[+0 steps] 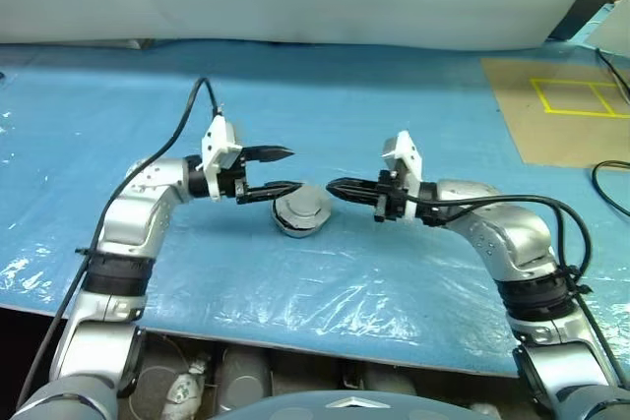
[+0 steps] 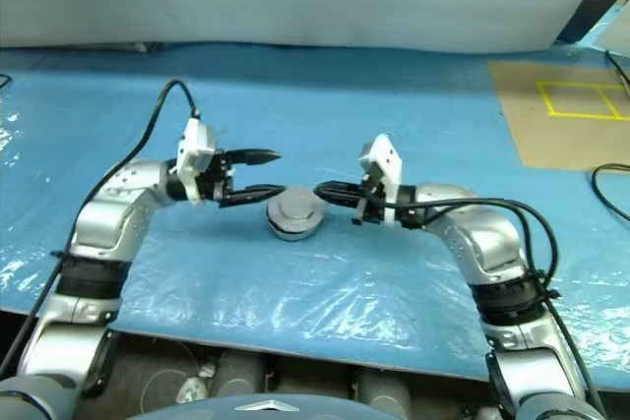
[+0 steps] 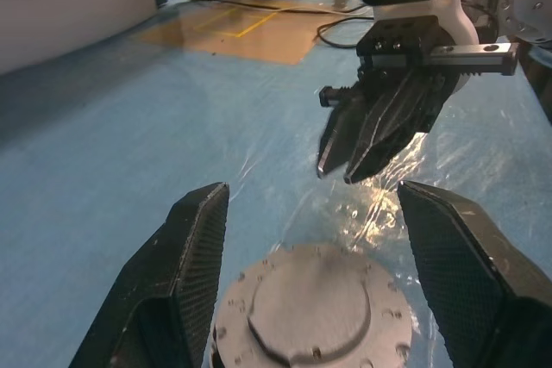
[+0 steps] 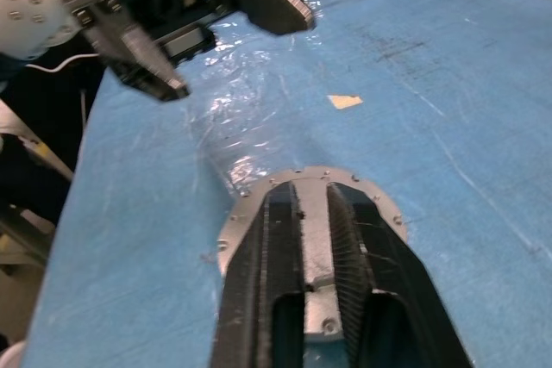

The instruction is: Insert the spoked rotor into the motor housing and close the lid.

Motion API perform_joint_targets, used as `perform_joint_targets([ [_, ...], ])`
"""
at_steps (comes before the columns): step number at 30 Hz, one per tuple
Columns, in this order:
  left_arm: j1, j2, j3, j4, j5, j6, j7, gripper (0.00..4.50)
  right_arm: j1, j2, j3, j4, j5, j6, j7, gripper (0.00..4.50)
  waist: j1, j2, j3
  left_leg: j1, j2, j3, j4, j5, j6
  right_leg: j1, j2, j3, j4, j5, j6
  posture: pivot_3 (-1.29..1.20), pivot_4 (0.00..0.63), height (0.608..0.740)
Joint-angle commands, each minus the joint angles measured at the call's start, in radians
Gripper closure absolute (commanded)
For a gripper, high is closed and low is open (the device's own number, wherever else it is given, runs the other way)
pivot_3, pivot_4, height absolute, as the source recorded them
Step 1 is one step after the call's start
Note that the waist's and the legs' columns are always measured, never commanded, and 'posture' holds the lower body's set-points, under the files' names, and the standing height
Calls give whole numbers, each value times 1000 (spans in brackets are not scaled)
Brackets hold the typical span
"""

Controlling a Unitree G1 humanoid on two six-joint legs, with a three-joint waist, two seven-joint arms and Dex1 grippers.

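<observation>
The motor housing (image 1: pixel 300 211), its lid (image 3: pixel 310 299) shut on top, sits on the blue table cover (image 1: pixel 394 115) directly between the two grippers, just below their tips. The left gripper (image 1: pixel 279 171) has its fingers spread wide and holds nothing. The right gripper (image 1: pixel 338 188) faces it with fingers almost pressed together, also empty.

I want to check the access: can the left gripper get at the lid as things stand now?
Probably yes. The left gripper is open, one finger on each side of the closed lid, with nothing between; the right gripper hangs beyond it.
</observation>
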Motion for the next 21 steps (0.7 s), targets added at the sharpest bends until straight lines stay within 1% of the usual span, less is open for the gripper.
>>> perform_joint_targets([
  [1, 110, 0, 44, -114, -20, -4, 86, 1208, -17, 8, 33, 33, -25, -45, 38, 2881, 4, 0, 0, 0, 0, 0, 0, 0, 0, 0, 0, 0, -1, 0, 0, 0, 150, 740],
  [6, 214, -30, 77, -200, -69, 36, 198, 1208, -40, 12, 46, 60, -10, -48, 111, 1183, 8, 0, 0, -1, 0, 0, 1, 0, 0, 0, 0, 0, -1, 0, 0, 0, 150, 740],
  [9, 250, -27, 68, -198, -43, 2, 221, 1208, -52, 26, 59, 89, -36, -83, 132, 183, 5, 0, 0, 0, 0, 0, 1, 0, 0, 1, 0, 0, -1, 0, 0, 0, 150, 740],
  [10, 259, -22, 62, -191, -31, -12, 223, 1208, -56, 36, 58, 97, -43, -101, 133, 36, 5, 0, 0, 1, 0, 0, 1, 0, 0, 1, 0, 1, -1, 0, 0, 0, 150, 740],
  [14, 287, 1, 38, -163, 6, -55, 210, 1208, -71, 58, 65, 129, -69, -156, 154, 36, -3, 0, 0, 1, 1, 0, 2, 0, 0, 1, 1, 2, -1, 0, 0, 0, 150, 740],
  [17, 292, 1, 39, -138, 12, -76, 217, 1208, -82, 74, 84, 159, -97, -179, 159, 36, -7, 0, 0, 1, 0, 0, 2, 0, 0, 1, 1, 2, -1, 0, 0, 0, 150, 740],
  [21, 295, 4, 36, -124, 20, -96, 218, 1208, -110, 78, 133, 214, -161, -186, 160, 36, -13, 0, 0, 1, 0, 0, 3, 0, 0, 1, 1, 2, -1, 0, 0, 0, 150, 740],
])
